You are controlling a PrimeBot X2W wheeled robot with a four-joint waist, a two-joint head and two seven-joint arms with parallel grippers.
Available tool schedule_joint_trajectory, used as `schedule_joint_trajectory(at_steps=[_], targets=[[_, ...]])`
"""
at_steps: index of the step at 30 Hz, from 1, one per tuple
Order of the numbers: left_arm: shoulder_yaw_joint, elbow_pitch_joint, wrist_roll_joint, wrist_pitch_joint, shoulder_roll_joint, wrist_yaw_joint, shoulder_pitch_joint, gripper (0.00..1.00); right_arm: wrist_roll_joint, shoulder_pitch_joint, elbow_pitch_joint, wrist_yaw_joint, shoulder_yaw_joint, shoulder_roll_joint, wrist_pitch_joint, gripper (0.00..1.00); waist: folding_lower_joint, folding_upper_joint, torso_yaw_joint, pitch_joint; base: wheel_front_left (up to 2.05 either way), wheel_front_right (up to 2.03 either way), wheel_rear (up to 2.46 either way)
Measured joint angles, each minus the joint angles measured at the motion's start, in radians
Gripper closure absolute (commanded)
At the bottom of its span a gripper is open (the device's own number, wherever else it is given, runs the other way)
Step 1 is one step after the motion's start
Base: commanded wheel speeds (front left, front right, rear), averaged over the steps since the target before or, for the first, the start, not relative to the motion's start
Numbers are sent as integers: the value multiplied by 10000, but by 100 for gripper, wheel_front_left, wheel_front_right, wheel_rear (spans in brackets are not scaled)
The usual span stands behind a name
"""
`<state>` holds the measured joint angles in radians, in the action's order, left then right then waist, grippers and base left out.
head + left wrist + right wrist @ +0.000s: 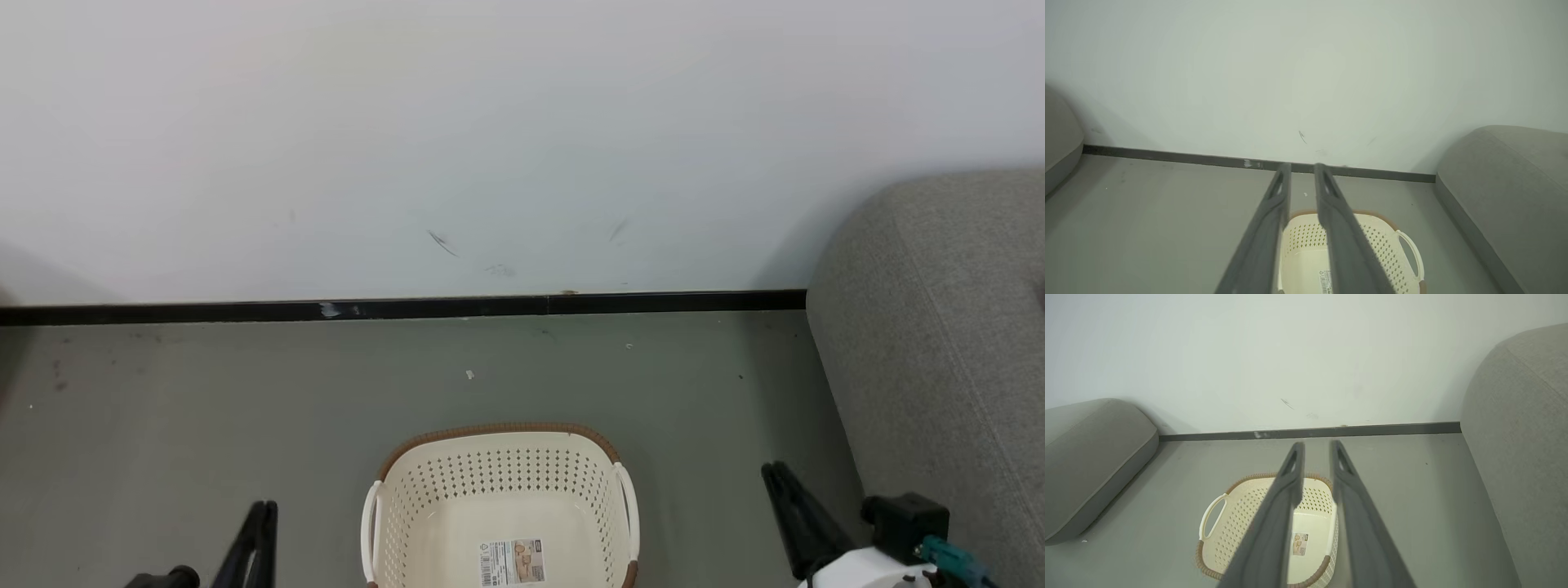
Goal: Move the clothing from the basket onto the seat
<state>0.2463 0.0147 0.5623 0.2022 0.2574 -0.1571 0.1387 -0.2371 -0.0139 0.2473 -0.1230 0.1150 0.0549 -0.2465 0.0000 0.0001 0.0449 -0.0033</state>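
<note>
So the basket (498, 478) sits on the floor (204, 392) close to the wall (490, 122), dead centre in front of the robot. That placement makes sense: the left gripper (265, 510) hangs on one side of it and the right gripper (775, 472) on the other, so either arm can dip in. The seat (931, 327) is just off to the right, near enough that a garment would only need a short swing across.

Both pairs of fingers (1267, 232) stand apart by a narrow slot with nothing between them. They hover to either side of the basket rather than inside it.

Thing is, the basket's inner base is bare. The paper label (512, 562) sits there in plain sight with no red fabric lying over it. The near end of the basket is cut off by the frame edge, so I can't swear it's totally empty, and I can't tell where the clothing is. My guess is the job is either finished or waiting on a load, which would explain the arms sitting neutral on either side.
</note>
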Motion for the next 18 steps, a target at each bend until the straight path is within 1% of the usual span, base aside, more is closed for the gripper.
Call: schedule_joint_trajectory(at_steps=[4,9,18], targets=[[174,-355,8,-31,-362,2,139,100,-2,-328,397,0,42,-81,2,100,0,0,-1,1,0,0,0],[142,-368,393,-77,-416,29,168,100,-391,-412,326,0,59,-105,0,100,0,0,-6,9,0,0,0],[-134,-420,1463,-272,-600,255,162,100,-1850,-416,130,0,17,-111,121,100,1,0,-44,20,0,0,0]])
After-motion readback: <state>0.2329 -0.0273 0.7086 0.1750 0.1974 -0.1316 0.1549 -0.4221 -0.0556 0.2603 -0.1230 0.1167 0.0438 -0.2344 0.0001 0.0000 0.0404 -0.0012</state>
